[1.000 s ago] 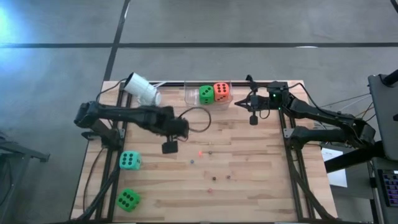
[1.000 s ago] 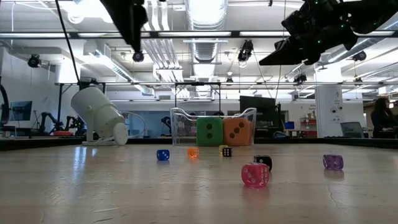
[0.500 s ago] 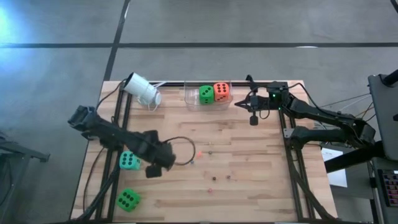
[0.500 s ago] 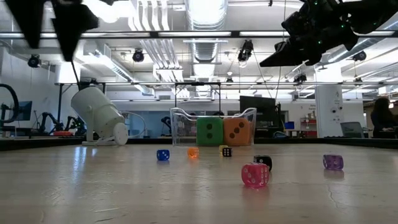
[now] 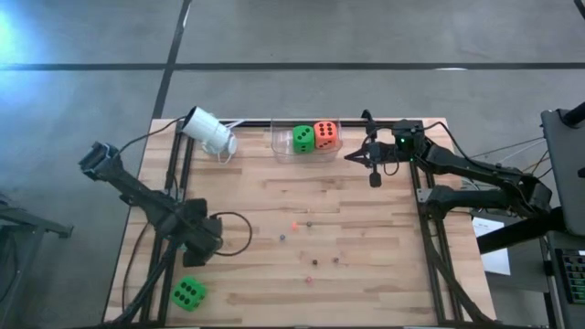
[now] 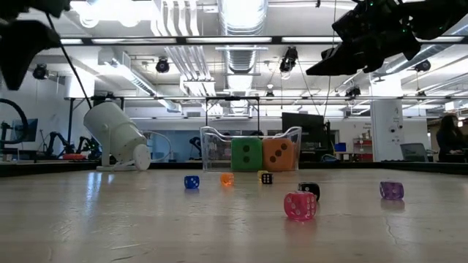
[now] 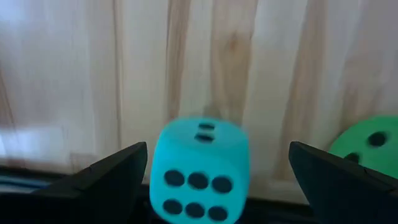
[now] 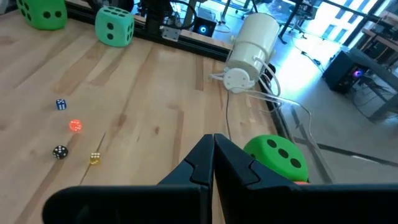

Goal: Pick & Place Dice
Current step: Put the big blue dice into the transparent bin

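— Since a second ago the left arm has swung from the table's middle out toward eight o'clock, and its end effector [image 7: 199, 171] now hangs spread wide right over the teal die [image 7: 200, 171], one finger on either side, not yet gripping.

— How much is done?

— Two big dice, a green one [image 5: 303, 138] and the orange-red one [image 5: 324, 135], already sit side by side in the clear bin [image 5: 281, 144] at the table's twelve o'clock edge. Left, I'd judge: the teal die, the second green die [image 5: 187, 292] near seven o'clock, and the tiny dice [image 6: 300, 205] scattered around the centre.

— And the other arm?

— The right end effector [image 5: 373, 177] waits clenched and empty near one o'clock, just beside the bin. The left arm is stretched low across the table's [image 5: 366, 228] left rail, wrist pointing down.

— The white cup [image 5: 209, 132]?

— Lying tipped at eleven o'clock, untouched.
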